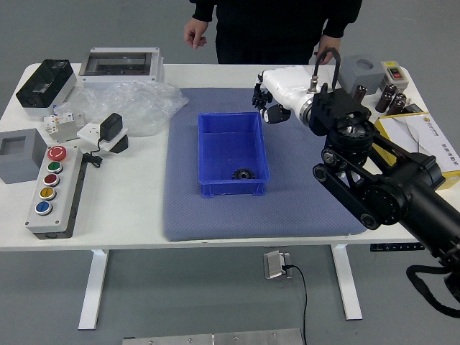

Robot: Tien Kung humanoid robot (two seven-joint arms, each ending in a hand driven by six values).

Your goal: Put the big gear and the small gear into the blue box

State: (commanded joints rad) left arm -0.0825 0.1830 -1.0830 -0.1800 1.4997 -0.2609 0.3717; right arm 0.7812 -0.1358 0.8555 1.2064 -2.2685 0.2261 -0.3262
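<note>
A dark toothed gear (243, 174) lies inside the blue box (205, 154), near its front right part. I cannot tell from its size whether it is the big or the small one. My right hand (269, 105), white-backed with black parts, hangs above the mat at the box's far right corner. Dark shapes under this hand run together, so whether it holds a gear is unclear. No other gear can be made out. My left hand is out of view.
The box stands on a blue-grey mat (183, 208). Plastic wrap (136, 108) and a button panel (57, 188) are at the left; a yellow box (413, 140) and black cylinders (388, 97) at the right. Beyond the table a person stands, hands off the objects.
</note>
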